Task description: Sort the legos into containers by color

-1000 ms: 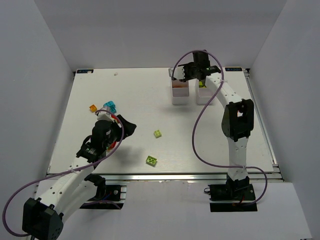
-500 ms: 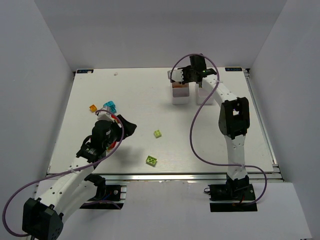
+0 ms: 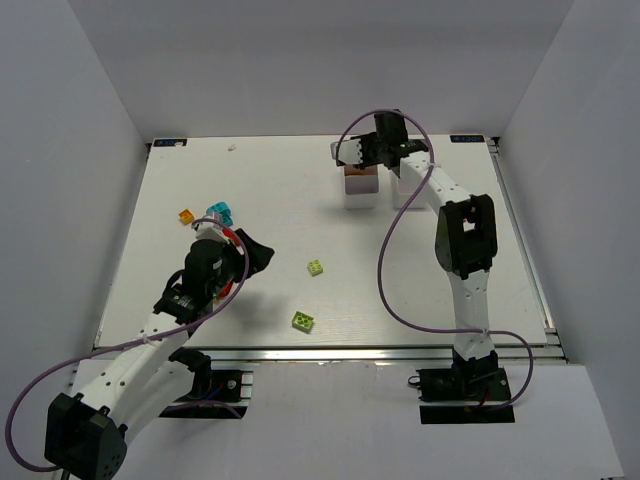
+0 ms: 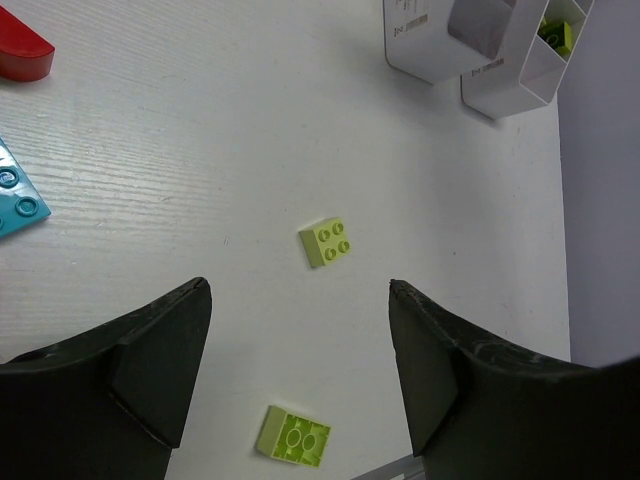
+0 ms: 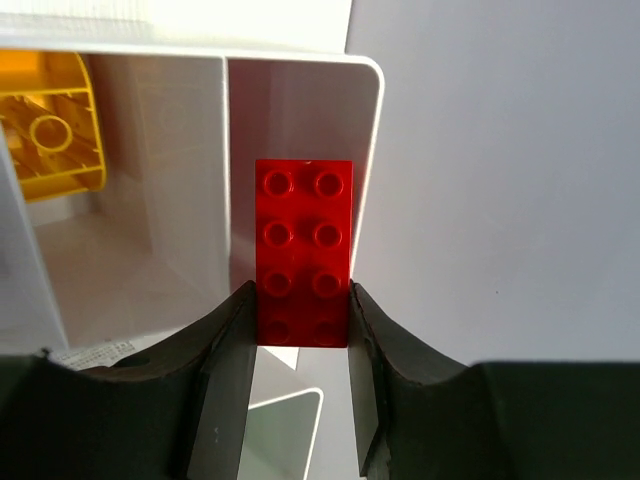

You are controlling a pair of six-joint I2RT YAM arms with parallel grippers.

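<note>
1. White table (image 3: 270,200) seen from above: left gripper (image 3: 250,256) near two lime legos (image 3: 315,267); right gripper (image 3: 362,152) at the far end of the containers (image 3: 360,192).
2. Left wrist: jaws wide apart, empty, above the lime legos.
3. Right wrist: jaws clamp a red lego (image 5: 303,230) over an end compartment.

You're looking down at a white table (image 3: 270,200) sitting between plain white walls (image 3: 320,60), which are closing it in at the back and both sides. Soft, even light is falling on it; a metal rail (image 3: 330,352) is running along its near edge.
</note>
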